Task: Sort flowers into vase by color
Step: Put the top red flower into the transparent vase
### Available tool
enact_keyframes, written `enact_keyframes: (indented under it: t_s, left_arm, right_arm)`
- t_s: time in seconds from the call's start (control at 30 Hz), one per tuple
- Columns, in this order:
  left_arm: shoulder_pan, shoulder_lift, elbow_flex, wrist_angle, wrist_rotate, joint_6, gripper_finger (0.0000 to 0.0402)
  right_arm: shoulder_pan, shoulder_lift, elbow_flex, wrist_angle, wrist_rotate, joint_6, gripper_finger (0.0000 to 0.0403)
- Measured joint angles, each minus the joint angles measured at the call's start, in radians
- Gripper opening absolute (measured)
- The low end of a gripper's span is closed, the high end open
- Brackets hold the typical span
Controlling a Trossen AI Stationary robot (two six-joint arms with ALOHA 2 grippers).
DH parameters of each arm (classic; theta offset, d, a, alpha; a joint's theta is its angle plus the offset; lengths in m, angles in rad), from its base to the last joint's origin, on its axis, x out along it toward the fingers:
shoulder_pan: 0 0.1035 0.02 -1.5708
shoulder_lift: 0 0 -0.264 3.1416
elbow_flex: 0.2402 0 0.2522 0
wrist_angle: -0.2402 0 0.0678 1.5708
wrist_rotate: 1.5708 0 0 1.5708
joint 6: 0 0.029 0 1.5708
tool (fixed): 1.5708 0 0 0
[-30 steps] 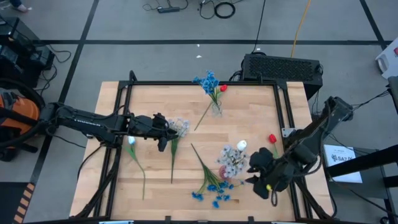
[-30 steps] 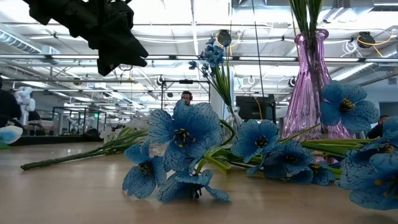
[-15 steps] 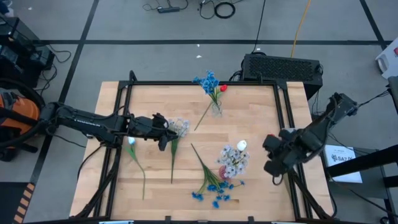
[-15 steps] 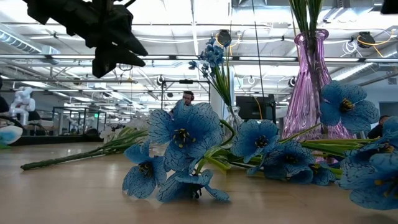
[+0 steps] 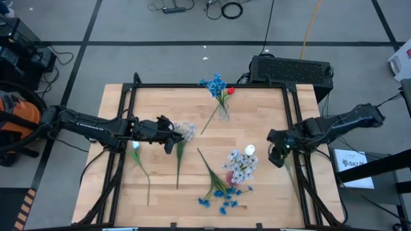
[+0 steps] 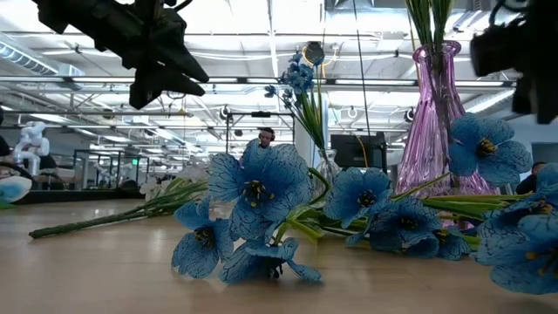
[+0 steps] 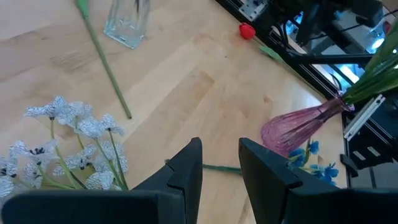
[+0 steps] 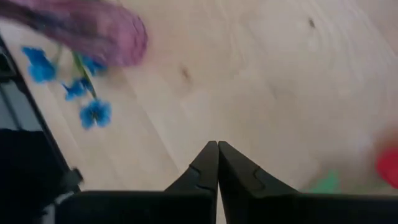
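The right gripper (image 5: 275, 156) hovers at the table's right side, just right of the purple vase (image 5: 232, 174) with its lavender-white flowers (image 5: 240, 163); its fingers are pressed together on nothing. A red tulip (image 8: 388, 167) lies near its tips on the wood. The left gripper (image 5: 168, 146) sits left of centre, beside another lavender-white cluster (image 5: 184, 130), jaws partly apart and empty.

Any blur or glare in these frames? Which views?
Right wrist view: motion-smeared, the pink vase and blue flowers soft; only the shut right tool is crisp. Low view: bright ceiling lights wash out the background, both arms dark silhouettes. Left wrist and high views: sharp, evenly lit.
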Motion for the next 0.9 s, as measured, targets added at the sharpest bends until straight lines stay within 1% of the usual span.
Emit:
enact_keyframes:
  t_s: [0.1,0.2,0.43,0.53,0.63,0.73,0.83,0.9]
  left_arm:
    - [0.007,0.000,0.000,0.001,-0.012,0.000,0.0111]
    - [0.019,0.000,0.000,0.001,-0.012,0.001,0.0111]
    - [0.061,0.000,0.000,0.002,-0.013,0.008,0.0111]
    - [0.085,0.000,0.000,0.002,-0.013,0.008,0.0111]
    - [0.116,0.000,0.000,0.002,-0.013,0.013,0.0111]
    - [0.152,0.000,0.000,0.003,-0.013,0.075,0.0111]
    - [0.200,0.000,0.000,0.004,-0.013,0.132,0.0111]
    - [0.233,0.003,0.000,0.004,-0.014,0.138,0.0111]
  right_arm:
    - [-0.110,-0.006,-0.047,0.095,-0.048,-0.091,0.0001]
    - [-0.231,0.004,-0.070,0.136,-0.090,-0.188,0.0000]
    - [-0.564,0.045,-0.082,0.177,-0.201,-0.450,0.0000]
    - [-0.716,0.086,-0.082,0.239,-0.274,-0.536,0.0000]
    - [-0.851,0.156,-0.082,0.331,-0.344,-0.580,0.0000]
    - [-0.951,0.244,-0.082,0.412,-0.377,-0.600,0.0000]
    - [-1.008,0.320,-0.082,0.456,-0.382,-0.602,0.0000]
    - [-1.033,0.356,-0.082,0.464,-0.381,-0.604,0.0000]
